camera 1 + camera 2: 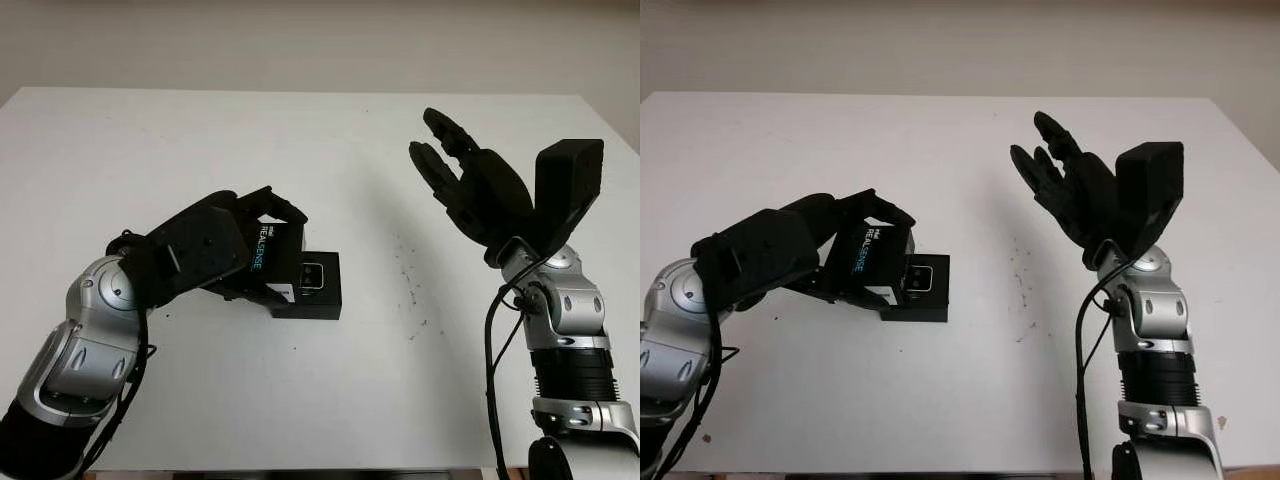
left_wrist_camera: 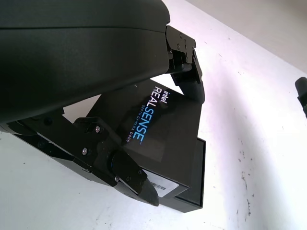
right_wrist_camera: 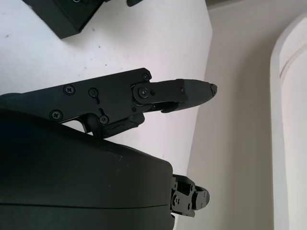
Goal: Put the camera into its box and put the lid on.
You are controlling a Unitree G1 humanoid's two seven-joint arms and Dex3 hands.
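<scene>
While the left hand (image 1: 215,250) grips the lid (image 2: 158,139), the open right hand (image 1: 470,185) hovers above the white table (image 1: 150,150).

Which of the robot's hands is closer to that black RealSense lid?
Left. The left hand grips the RealSense lid over the box; the right hand, open, hangs raised well off to the side.

Matt black card against a smooth white top

The lid (image 2: 158,139) looks like matt black cardboard with glossy white and blue print; the left hand (image 1: 205,250) gripping it is matt black plastic; the table (image 1: 330,150) is smooth, faintly speckled.
</scene>
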